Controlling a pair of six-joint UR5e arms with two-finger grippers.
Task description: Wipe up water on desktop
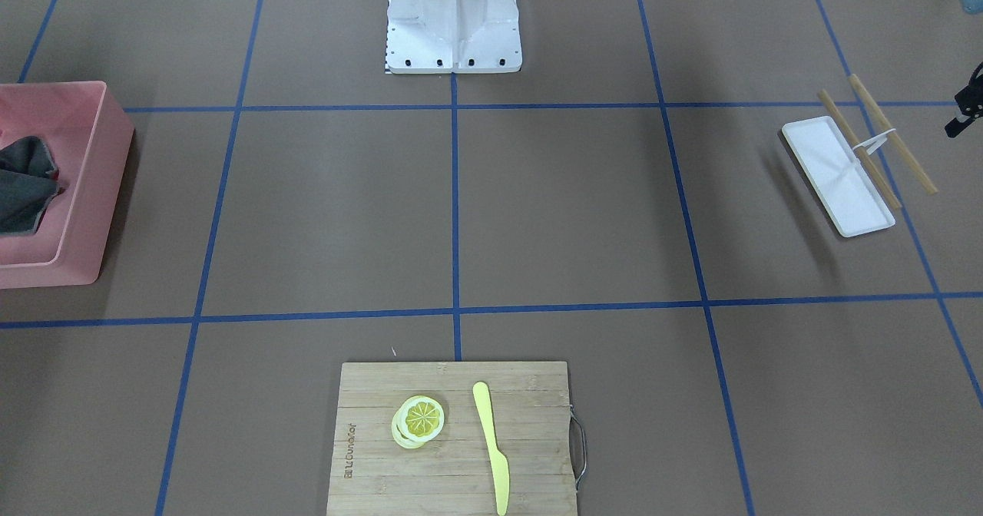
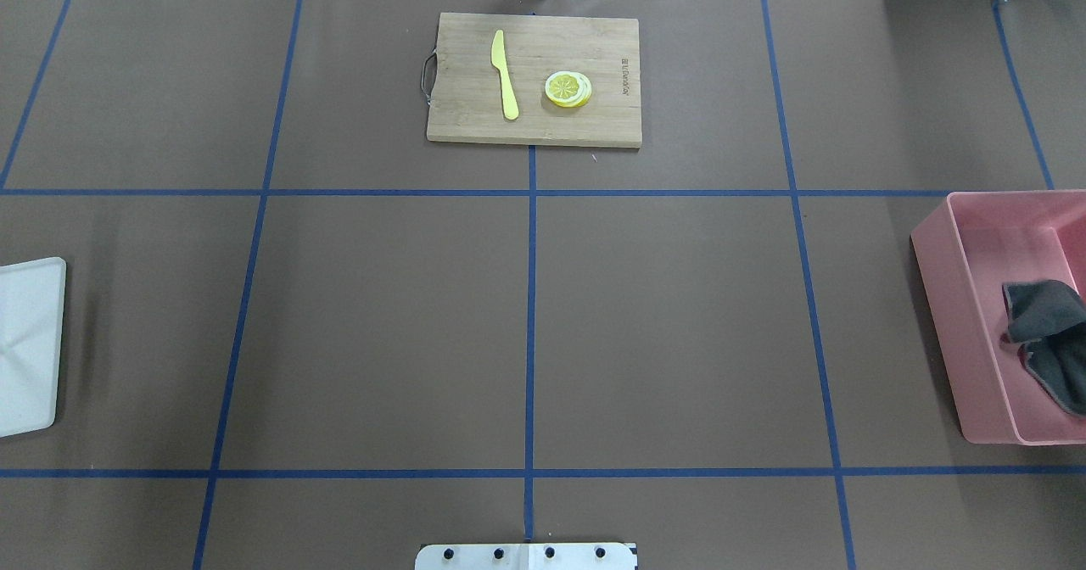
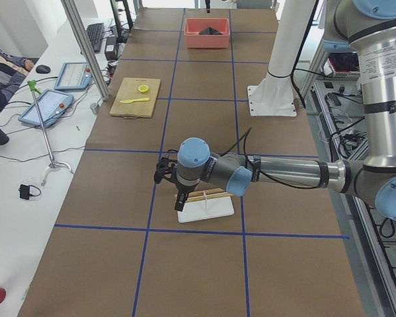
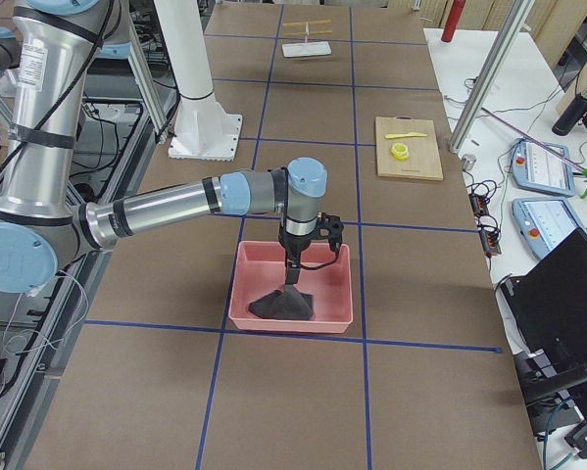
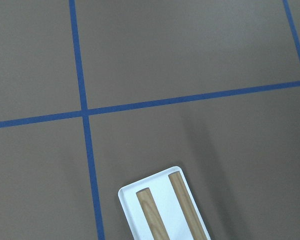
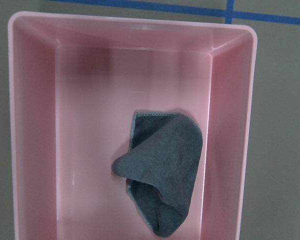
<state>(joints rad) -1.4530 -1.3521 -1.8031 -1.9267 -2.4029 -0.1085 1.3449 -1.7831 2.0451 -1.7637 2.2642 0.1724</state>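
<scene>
Checking in from the remote station. The brown surface [image 2: 679,332] with its blue tape grid fills every camera and runs the full width in front of the robot's white base [image 1: 453,24].

The right arm reaches out over the pink bin [image 6: 230,125], which sits on the surface on the robot's right. A crumpled gray cloth [image 6: 165,170] lies inside it, toward one end. From the side camera, the right pincer [image 4: 293,277] points straight down into the bin, with its tips well above the cloth. I can't tell from that angle whether it's spread or closed, but it has none of the cloth. The wrist camera shows only the bin and the cloth, no fingers.

The left arm stretches well above the surface. The left pincer [image 3: 179,201] hangs high above the surface, near a white tray [image 1: 833,178] on the robot's left. Two wooden sticks [image 1: 893,133] with a small white clip are at that tray. They are over it, not alongside it. I can't tell how far open the left pincer is either, but it holds nothing.

At the far edge from the robot is a bamboo cutting board [image 2: 534,78] with a yellow knife [image 2: 506,78] and some lemon slices [image 2: 568,89] overlapping on top.
</scene>
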